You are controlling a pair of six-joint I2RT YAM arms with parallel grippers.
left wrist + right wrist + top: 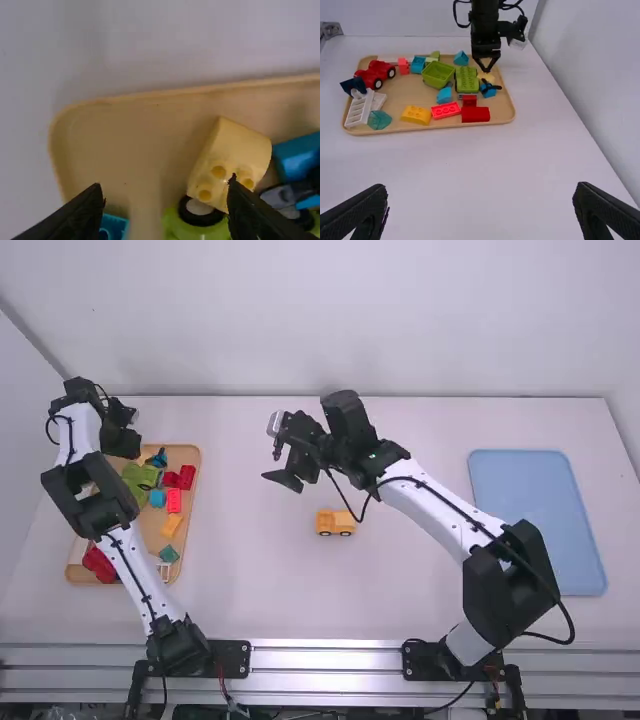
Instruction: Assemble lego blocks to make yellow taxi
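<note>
White tabletop (255,575). Yellow car (335,522) parked right of parts tray (399,95), likely for building room. Left gripper (166,187) held spread over tray's far end, likely for yellow block (242,150); right gripper (481,191), spread, held right of tray.

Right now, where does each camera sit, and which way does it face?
High view: above and behind; looks forward, down onto the table; both arms show.
Left wrist view: on that arm, facing a tray corner; its open left gripper shows.
Right wrist view: on the other arm, facing across the table; open right gripper shows.
Both wrist views share the tray.
</note>
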